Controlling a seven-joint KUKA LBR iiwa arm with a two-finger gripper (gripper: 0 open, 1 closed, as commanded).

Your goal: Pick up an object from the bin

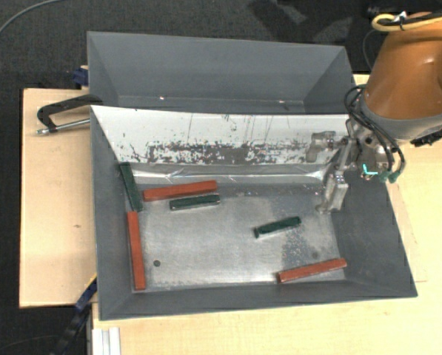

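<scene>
My gripper hangs at the right side of the bin, near the back right corner, its fingers pointing down with nothing seen between them. A short dark green bar lies on the bin floor to the lower left of the fingertips, apart from them. A red-brown bar rests by the front wall, below the gripper.
At the left lie a red bar with a dark green bar just in front of it, a dark green bar along the left wall, and a long red bar below it. The orange-covered arm comes in from the right.
</scene>
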